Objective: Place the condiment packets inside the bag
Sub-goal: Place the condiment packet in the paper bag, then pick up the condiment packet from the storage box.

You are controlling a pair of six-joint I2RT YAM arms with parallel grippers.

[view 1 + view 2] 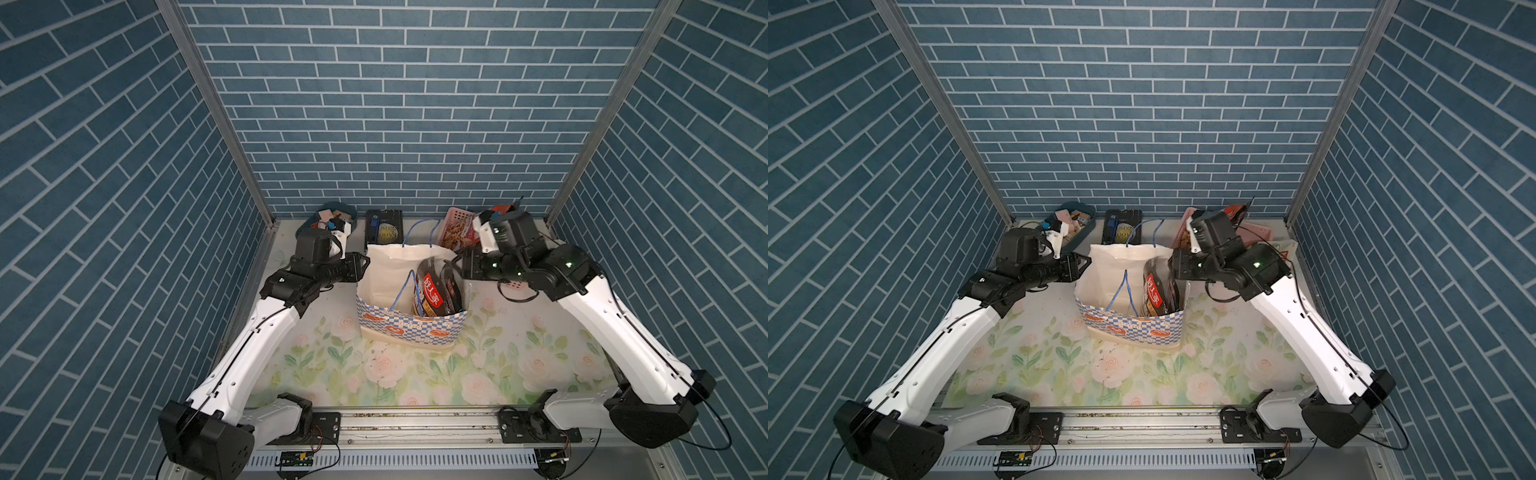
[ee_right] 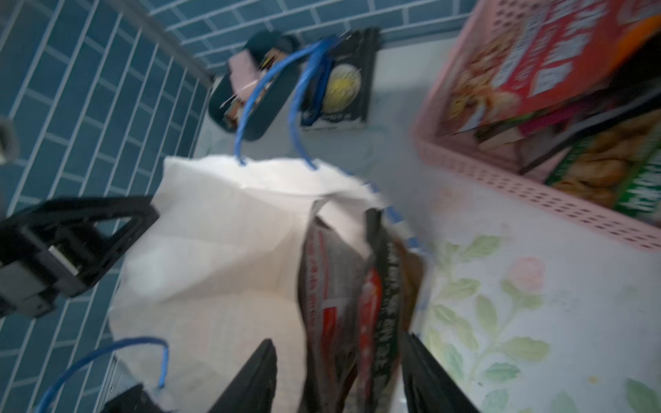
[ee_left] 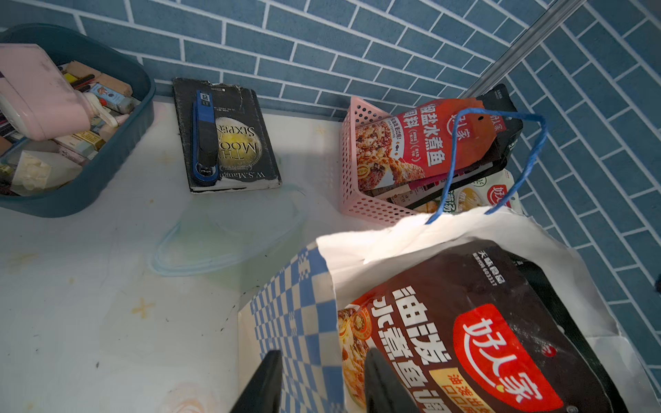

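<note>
- Right wrist view is motion-blurred; print on the black-and-red glossy condiment packets (image 2: 336, 286) is unreadable.
- These packets stand inside the white paper checker-banded carrier bag (image 1: 411, 328), centred on the desk (image 1: 415, 374).
- Right end effector (image 2: 338, 338): fingers wide apart over them.
- Left end effector (image 3: 323, 352): fingers apart, astride the bag wall.
- In both top views the right arm (image 1: 602, 324) masks most of the pink perforated plastic basket (image 1: 459, 214); the left wrist view shows further red-orange packets (image 3: 422, 143) inside.

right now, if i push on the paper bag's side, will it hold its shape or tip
The bag is likely floppy: its white paper rim looks creased and bowed, so a push should crumple it. It may lean or tip, since the condiment packets stand bunched against one wall.
</note>
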